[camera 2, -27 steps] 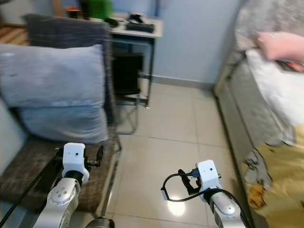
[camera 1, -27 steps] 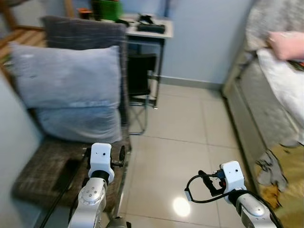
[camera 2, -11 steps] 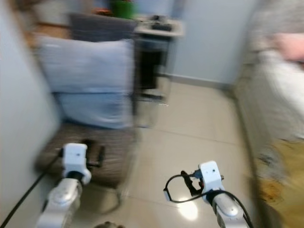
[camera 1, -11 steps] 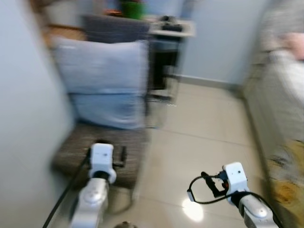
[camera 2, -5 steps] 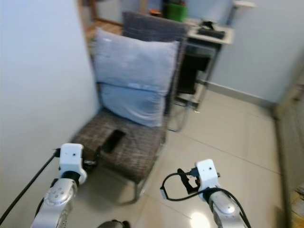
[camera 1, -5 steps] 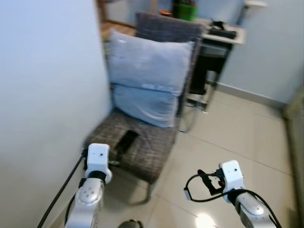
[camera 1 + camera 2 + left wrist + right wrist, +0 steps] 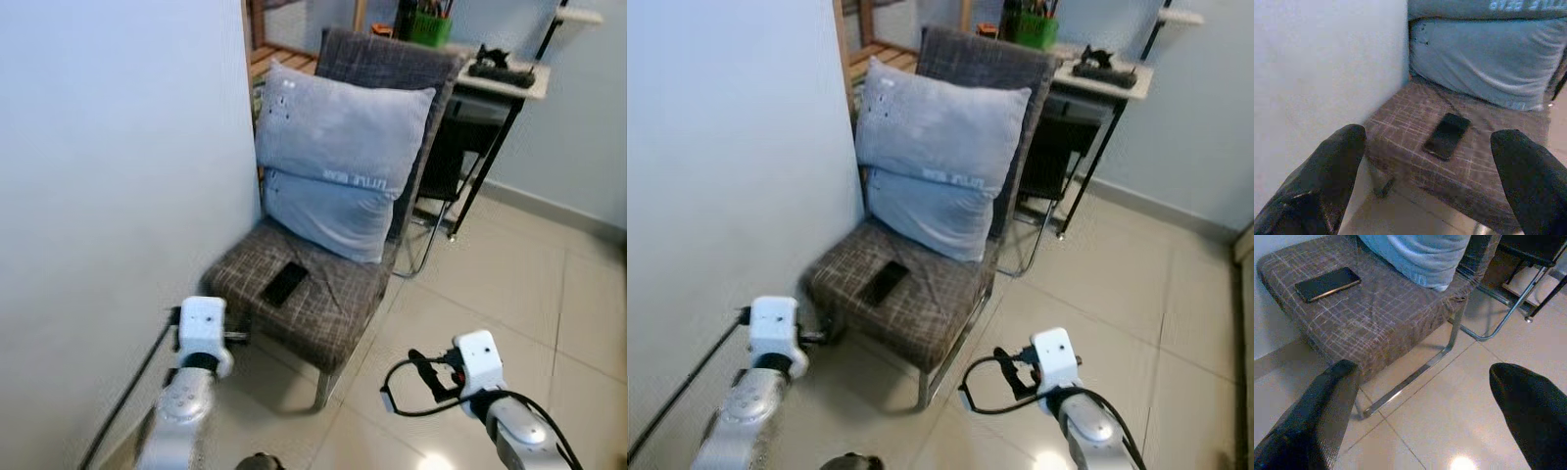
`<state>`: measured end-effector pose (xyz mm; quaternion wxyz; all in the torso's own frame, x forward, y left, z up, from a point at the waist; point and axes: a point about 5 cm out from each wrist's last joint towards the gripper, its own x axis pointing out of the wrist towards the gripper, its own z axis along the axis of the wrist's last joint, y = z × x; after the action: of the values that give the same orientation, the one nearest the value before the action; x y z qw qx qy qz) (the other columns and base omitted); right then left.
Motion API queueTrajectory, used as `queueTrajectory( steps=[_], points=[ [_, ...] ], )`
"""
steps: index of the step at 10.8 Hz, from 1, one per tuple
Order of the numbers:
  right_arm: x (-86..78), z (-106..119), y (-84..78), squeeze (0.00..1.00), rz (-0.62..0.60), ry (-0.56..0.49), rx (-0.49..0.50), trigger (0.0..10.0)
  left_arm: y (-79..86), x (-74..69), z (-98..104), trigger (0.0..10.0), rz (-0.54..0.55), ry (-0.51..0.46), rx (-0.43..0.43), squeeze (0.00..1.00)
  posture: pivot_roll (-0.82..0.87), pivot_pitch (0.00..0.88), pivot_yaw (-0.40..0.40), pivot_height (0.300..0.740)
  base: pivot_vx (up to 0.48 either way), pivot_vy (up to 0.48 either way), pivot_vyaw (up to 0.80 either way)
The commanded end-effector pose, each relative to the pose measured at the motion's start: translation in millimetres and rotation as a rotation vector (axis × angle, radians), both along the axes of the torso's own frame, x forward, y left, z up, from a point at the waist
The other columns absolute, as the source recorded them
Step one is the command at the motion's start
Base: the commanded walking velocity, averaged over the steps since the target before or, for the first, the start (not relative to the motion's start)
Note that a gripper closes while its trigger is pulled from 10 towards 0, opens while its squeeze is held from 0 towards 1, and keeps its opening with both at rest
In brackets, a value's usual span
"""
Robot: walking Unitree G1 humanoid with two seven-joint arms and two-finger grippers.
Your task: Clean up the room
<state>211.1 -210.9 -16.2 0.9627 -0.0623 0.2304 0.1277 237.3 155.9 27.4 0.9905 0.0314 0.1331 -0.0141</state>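
A black phone (image 7: 284, 284) lies flat on the grey checked seat of a chair (image 7: 338, 308) standing against the wall. Two blue-grey pillows lean on the chair's back, the upper pillow (image 7: 343, 127) above the lower pillow (image 7: 328, 217). My left arm (image 7: 201, 338) hangs low just in front of the seat's near corner. Its left gripper (image 7: 1427, 136) is open, and the phone (image 7: 1447, 135) lies ahead between the fingers, out of reach. My right arm (image 7: 480, 364) hovers over the floor right of the chair. The right gripper (image 7: 1421, 366) is open and holds nothing.
A white wall (image 7: 98, 176) runs close along my left. Behind the chair stands a small desk (image 7: 505, 78) with dark items and a green holder (image 7: 431, 24), a black folding frame (image 7: 451, 166) under it. Beige tiled floor (image 7: 509, 284) spreads to the right.
The camera has swung left: the bed has left the picture, and the wall and chair now sit in the middle. The blur is gone. Both arms have moved along with the camera.
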Motion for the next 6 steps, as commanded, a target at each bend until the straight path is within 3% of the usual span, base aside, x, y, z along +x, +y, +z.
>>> queueTrajectory(
  steps=[1, 3, 4, 5, 6],
  points=[
    [101.9, 66, 175.3, 0.00, 0.447, -0.119, 0.136, 10.0, 30.5, -17.4, -1, 10.0, 0.268, 0.019, 0.029, 0.00, 0.47, 0.000, -0.269, 0.740, 0.000, 0.000, 0.00],
    [102.6, 78, 202.4, 0.00, 0.515, -0.131, 0.170, 10.0, 37.9, -30.7, 3, 10.0, 0.313, 0.004, 0.089, 0.00, 0.54, 0.000, -0.322, 0.740, 0.000, 0.000, 0.00],
    [105.7, 85, 210.7, 0.00, 0.556, -0.148, 0.155, 10.0, 42.6, -30.1, -4, 10.0, 0.359, 0.019, 0.081, 0.00, 0.56, 0.000, -0.372, 0.740, 0.000, 0.000, 0.00],
    [103.9, 83, 207.4, 0.00, 0.571, -0.149, 0.145, 10.0, 37.5, -34.4, -9, 10.0, 0.376, 0.029, 0.079, 0.00, 0.57, 0.000, -0.385, 0.740, 0.000, 0.000, 0.00],
    [104.4, 83, 205.6, 0.00, 0.584, -0.145, 0.144, 10.0, 39.3, -29.6, -3, 10.0, 0.410, 0.000, 0.062, 0.00, 0.60, 0.000, -0.400, 0.740, 0.000, 0.000, 0.00]
  ],
)
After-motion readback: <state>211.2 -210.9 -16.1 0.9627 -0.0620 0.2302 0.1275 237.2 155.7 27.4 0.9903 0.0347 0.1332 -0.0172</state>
